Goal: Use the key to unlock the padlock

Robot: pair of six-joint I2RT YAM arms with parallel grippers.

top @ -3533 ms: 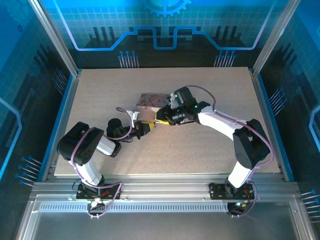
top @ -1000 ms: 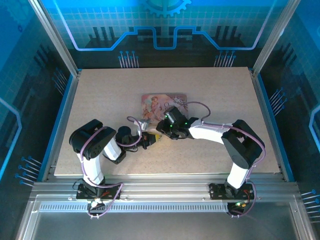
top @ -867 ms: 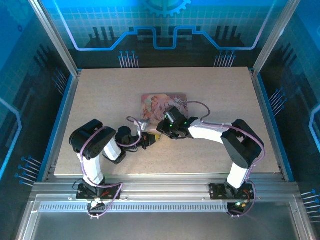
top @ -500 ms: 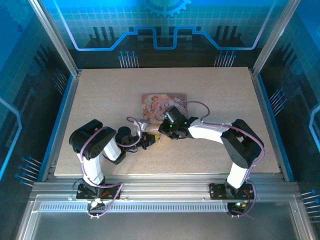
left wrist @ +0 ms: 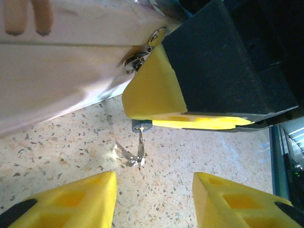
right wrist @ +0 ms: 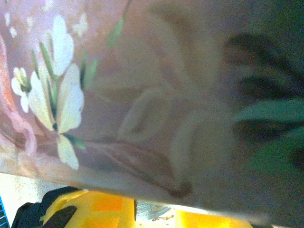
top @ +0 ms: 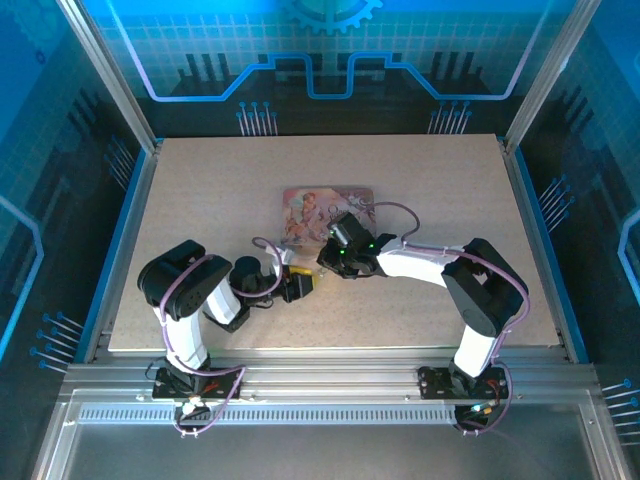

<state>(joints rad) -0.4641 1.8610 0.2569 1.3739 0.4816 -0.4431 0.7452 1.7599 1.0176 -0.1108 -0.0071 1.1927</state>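
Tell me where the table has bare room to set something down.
Free: the table left of the pink tin and right of it. Crowded: the tin's near side, where the left pincer and right pincer meet.

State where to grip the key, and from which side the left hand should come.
Probably the key by its flat free head: its shaft is in the padlock pinched in the right hand. Come from the near side, where the open left hand faces it.
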